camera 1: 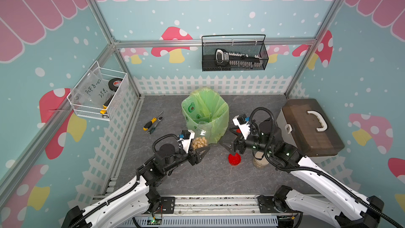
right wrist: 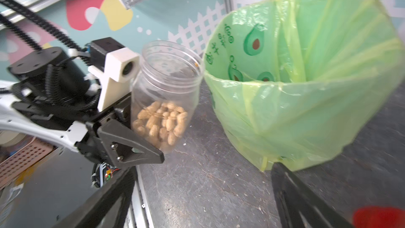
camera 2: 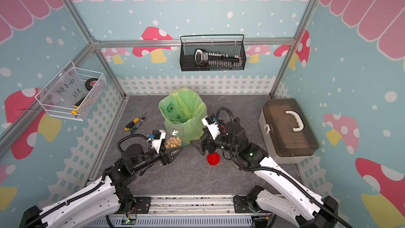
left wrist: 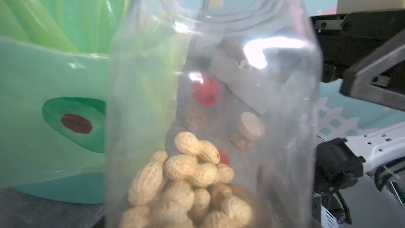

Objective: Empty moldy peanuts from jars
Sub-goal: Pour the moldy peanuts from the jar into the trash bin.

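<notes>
The bin (camera 1: 220, 117) sits at 12 o'clock of the jar (camera 1: 203, 129), just beside it, so that's your tip direction. The jar is upright, long axis vertical, mouth open. L gripper (camera 1: 200, 148) pinches its lower body, reaching in from 7 o'clock w/ wrist level. R gripper (camera 1: 231, 139) is at 3 o'clock, jaws spread, empty. Red lid (camera 1: 234, 159) lies on the table (camera 1: 197, 183) at its 6. The peanuts (camera 1: 199, 143) sit in the jar's bottom.

A bin (camera 1: 219, 115) lined with a green bag stands far back on the grey table (camera 1: 197, 178), a yellow-handled screwdriver (camera 1: 150, 123) left of it, a brown-lidded toolbox (camera 1: 306, 128) right; 2 wire baskets (camera 1: 210, 62) hang on the walls
</notes>
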